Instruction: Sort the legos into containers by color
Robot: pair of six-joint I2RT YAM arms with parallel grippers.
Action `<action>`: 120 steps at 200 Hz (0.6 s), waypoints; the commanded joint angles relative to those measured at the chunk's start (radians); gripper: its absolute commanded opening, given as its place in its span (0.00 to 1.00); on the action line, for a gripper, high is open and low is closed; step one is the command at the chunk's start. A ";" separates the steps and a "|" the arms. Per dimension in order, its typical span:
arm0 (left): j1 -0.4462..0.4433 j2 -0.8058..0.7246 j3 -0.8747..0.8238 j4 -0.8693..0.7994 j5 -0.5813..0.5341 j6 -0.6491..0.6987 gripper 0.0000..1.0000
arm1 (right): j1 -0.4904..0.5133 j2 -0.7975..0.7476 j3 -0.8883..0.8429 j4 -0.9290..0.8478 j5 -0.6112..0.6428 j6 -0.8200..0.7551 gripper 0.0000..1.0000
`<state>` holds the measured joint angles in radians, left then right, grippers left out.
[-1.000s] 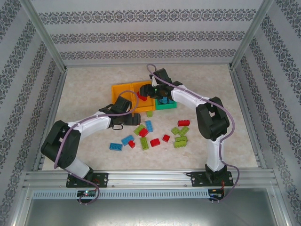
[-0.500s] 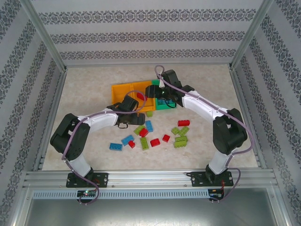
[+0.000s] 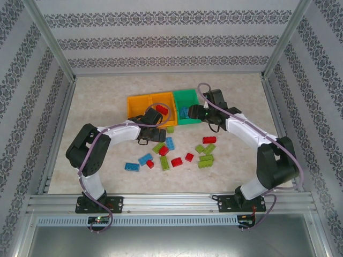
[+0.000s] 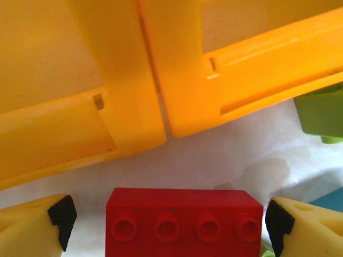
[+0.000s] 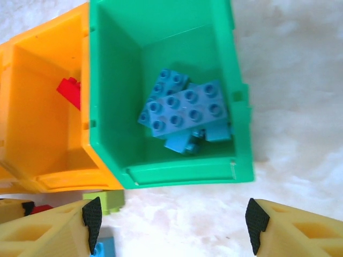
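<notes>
Jaws of the left gripper (image 4: pixel 170 225) stand wide astride a red studded plastic brick (image 4: pixel 179 211) lying on the pale marbled table (image 4: pixel 214 160). One black fingertip pad (image 4: pixel 61 214) stands clear of the brick and the other sits just beside its end, so nothing is clamped. The brick's long axis runs from finger to finger, at a slight slant to the near walls of the two orange plastic bins (image 4: pixel 241 69), with a row of four studs facing the wrist camera. Its lower part is cut off by the frame edge. A lime green brick (image 4: pixel 321 112), on the side toward the green plastic bin (image 5: pixel 177 174), is also cut off, its shape hard to make out.

The right gripper (image 5: pixel 172 225) hangs just outside the green bin's near wall, fingers spread wide with nothing between them. Inside the green bin lies a heap of blue bricks (image 5: pixel 185 110), studs up. The topmost, eight-studded, has its long axis slanting across the floor and hides most of those beneath. In the orange bin touching the green bin, a second red brick (image 5: pixel 69 91) is partly hidden by the wall. Loose red, blue and lime bricks (image 3: pixel 206 158) lie scattered on the table, on the arm-base side of the green bin in the overhead view.
</notes>
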<state>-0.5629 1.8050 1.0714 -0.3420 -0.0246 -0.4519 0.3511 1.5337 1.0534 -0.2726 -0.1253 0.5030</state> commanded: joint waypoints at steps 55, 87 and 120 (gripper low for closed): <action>-0.022 0.025 0.027 -0.054 -0.055 0.028 0.87 | -0.078 -0.109 -0.133 -0.128 0.121 -0.037 0.86; -0.022 0.028 0.023 -0.042 -0.044 0.025 0.78 | -0.088 -0.124 -0.179 -0.137 0.127 -0.034 0.92; -0.022 0.020 0.015 -0.033 -0.040 0.016 0.66 | -0.093 -0.139 -0.208 -0.135 0.125 -0.028 0.95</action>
<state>-0.5697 1.8210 1.0740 -0.3592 -0.0647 -0.4408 0.2699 1.4246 0.8665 -0.3870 -0.0284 0.4736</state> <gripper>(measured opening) 0.700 0.946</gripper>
